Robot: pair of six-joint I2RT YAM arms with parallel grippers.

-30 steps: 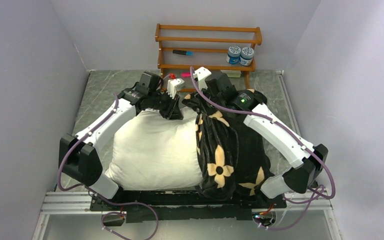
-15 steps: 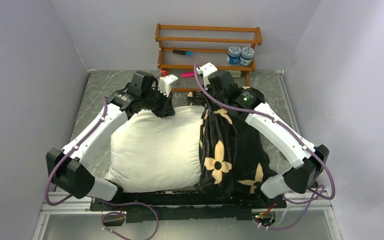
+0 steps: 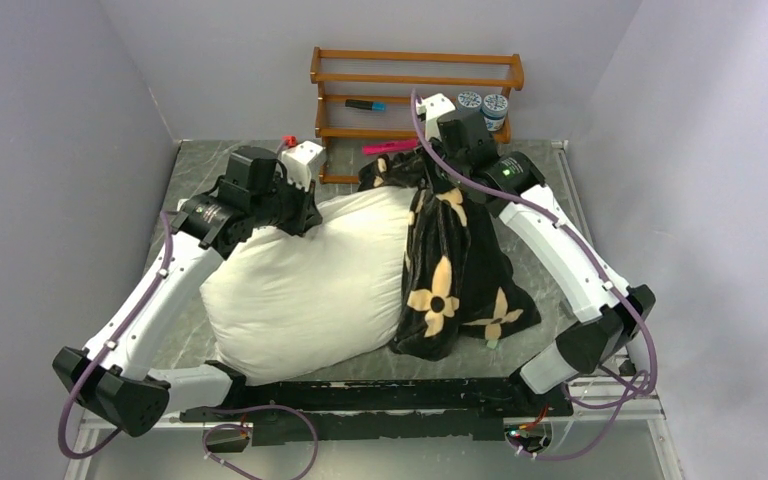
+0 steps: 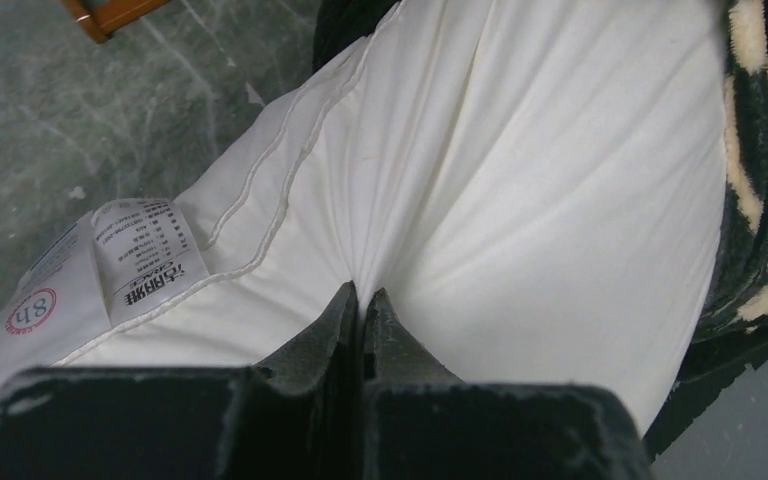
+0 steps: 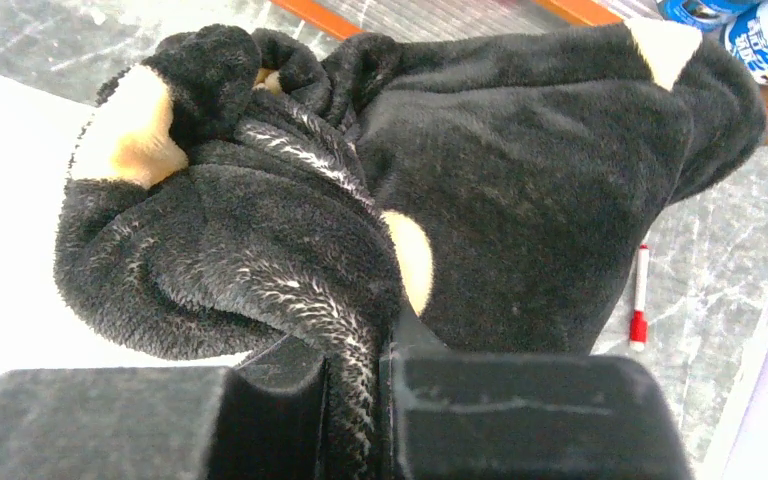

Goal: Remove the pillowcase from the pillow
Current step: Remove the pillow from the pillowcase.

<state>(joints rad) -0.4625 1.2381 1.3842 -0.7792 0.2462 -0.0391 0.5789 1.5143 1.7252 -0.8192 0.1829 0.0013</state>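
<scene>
Pillow (image 3: 300, 285): lay on the table (image 3: 188, 172), long axis left to right; left part bare, right end inside the cover.
Pillowcase (image 3: 460, 265): bunched over the pillow's right end, draped from far down to near.
Left gripper (image 4: 362, 296): clenched on a pinch of white pillow cloth at the far-left edge, near the printed label (image 4: 145, 260).
Right gripper (image 5: 360, 345): clamped on a fold of black plush at the cover's far end, lifted off the table.
Key relation: cover lay right of the bare pillow, so it likely had to slide off rightward along the long axis.
Nearer arm: right for the cover, left for the pillow.
Shelf (image 3: 415, 100): far, close behind the right gripper.
</scene>
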